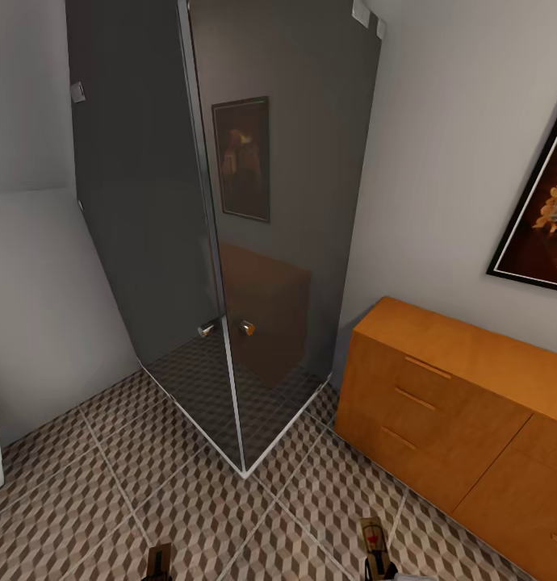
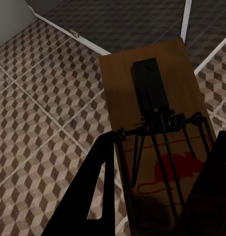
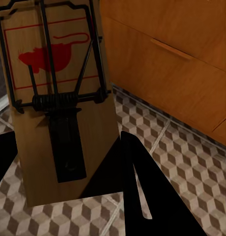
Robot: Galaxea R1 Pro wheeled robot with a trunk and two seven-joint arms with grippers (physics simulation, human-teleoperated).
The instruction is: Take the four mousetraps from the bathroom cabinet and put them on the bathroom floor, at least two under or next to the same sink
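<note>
Mousetraps are in both grippers — the left gripper (image 2: 157, 196) is clenched on one mousetrap (image 2: 155, 118), its wooden board reaching out over the bathroom floor (image 2: 49, 113) toward the glass shower stall (image 1: 230, 226). The right gripper (image 3: 69, 172) grasps a second mousetrap (image 3: 59, 88) just beside the orange-brown cabinet (image 1: 448, 403), which stands against the wall next to the shower stall, drawers closed.
</note>
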